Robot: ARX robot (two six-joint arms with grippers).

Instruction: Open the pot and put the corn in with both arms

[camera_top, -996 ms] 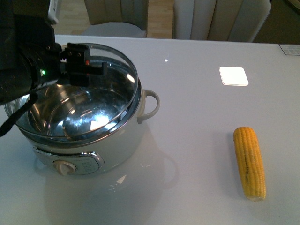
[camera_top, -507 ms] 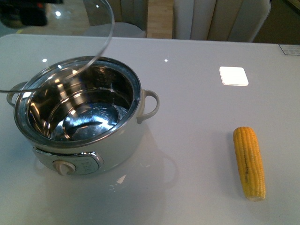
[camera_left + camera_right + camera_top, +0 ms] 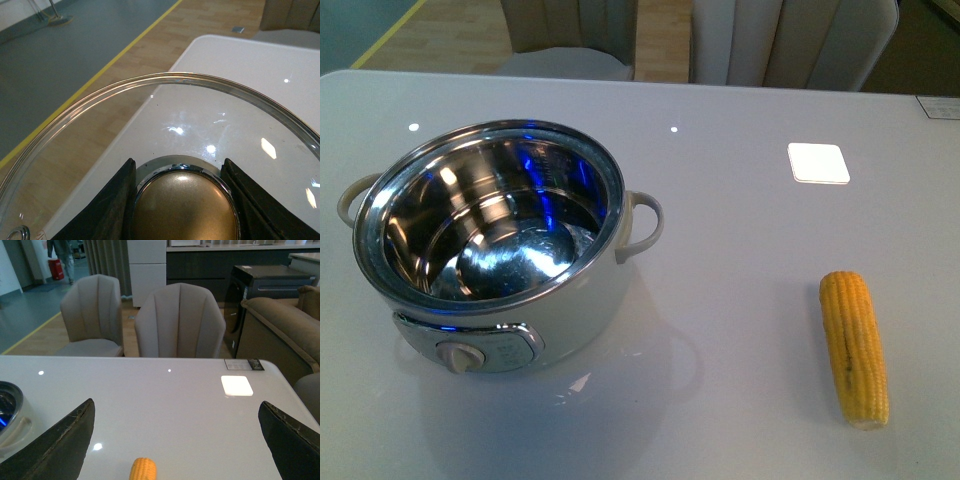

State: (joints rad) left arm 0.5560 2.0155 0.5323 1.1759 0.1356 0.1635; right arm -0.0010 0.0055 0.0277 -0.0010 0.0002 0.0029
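There is one pot (image 3: 592,305) on one counter (image 3: 740,260), and it has two loop handles (image 3: 645,225) and one control knob (image 3: 460,356). Also counted are one corn cob (image 3: 854,348), one white square patch (image 3: 818,162) and one glass lid (image 3: 165,105) with a single bronze handle knob (image 3: 184,207). Two padded chairs (image 3: 180,320) stand behind the counter.

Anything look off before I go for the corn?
Nothing stands out. The pot sits upright, open and empty; the corn lies flat on the table, whole; the left hand grips the glass lid by its knob; no cracks visible.
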